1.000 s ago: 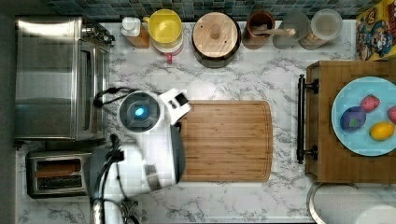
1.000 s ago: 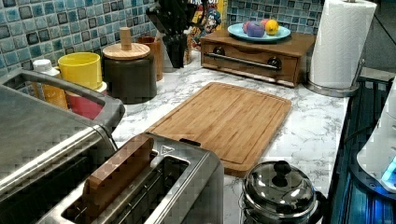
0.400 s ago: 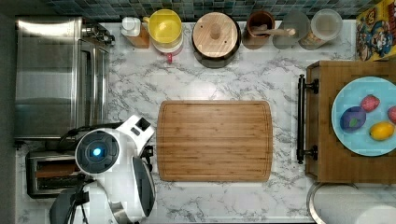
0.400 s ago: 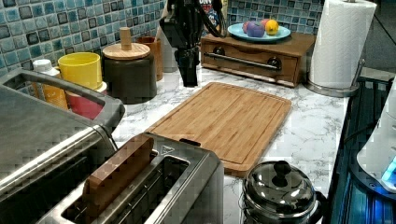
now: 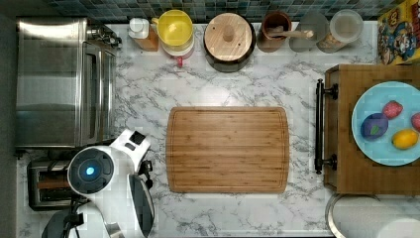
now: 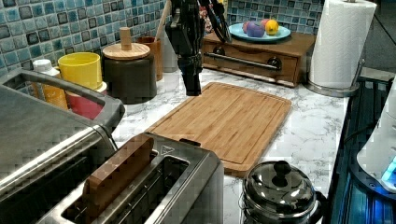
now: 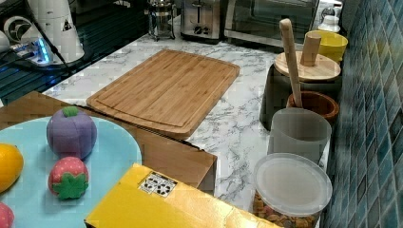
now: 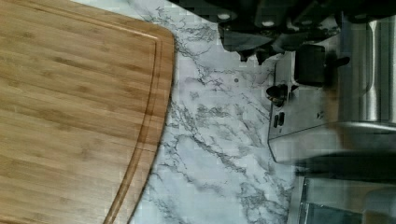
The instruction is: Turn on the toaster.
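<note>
The toaster (image 6: 154, 186) is a small boxy brushed-steel pop-up model with two long top slots. It stands upright on the marble table at the top view's lower left (image 5: 47, 183), just beside the larger steel oven. A brown slice stands in one slot. Its black lever (image 8: 310, 64) and small knob sit on the end face.

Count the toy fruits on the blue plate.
4. In the top view, on the blue plate: a purple fruit, a strawberry, a yellow lemon and a pink fruit, cut off at the top view's right edge. More could lie beyond that edge.
</note>
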Controlling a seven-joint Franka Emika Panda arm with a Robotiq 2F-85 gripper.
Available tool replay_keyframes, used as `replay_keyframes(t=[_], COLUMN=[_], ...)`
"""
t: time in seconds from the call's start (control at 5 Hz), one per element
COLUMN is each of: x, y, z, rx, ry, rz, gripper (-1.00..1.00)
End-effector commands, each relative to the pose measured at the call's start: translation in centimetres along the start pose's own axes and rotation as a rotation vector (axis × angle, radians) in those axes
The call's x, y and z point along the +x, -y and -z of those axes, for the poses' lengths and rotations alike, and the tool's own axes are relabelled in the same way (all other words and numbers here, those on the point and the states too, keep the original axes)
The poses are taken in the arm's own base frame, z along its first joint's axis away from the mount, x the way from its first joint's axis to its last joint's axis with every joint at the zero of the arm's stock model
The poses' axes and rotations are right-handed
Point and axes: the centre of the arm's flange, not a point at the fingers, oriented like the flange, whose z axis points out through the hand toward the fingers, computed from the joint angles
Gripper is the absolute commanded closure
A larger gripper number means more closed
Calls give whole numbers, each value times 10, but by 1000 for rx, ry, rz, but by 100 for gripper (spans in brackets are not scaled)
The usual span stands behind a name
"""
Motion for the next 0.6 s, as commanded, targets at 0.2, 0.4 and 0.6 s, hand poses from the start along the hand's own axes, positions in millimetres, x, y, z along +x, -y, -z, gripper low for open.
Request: replay_keyframes(t=[0.2,0.4,0.6], x=[-16,-12,-3], y=[54,59,65], z=[-3,-7,-9], rx=[43,46,60], ry=[-44,-57,-51], rz=[17,-7,-30], gripper=[100,100,100])
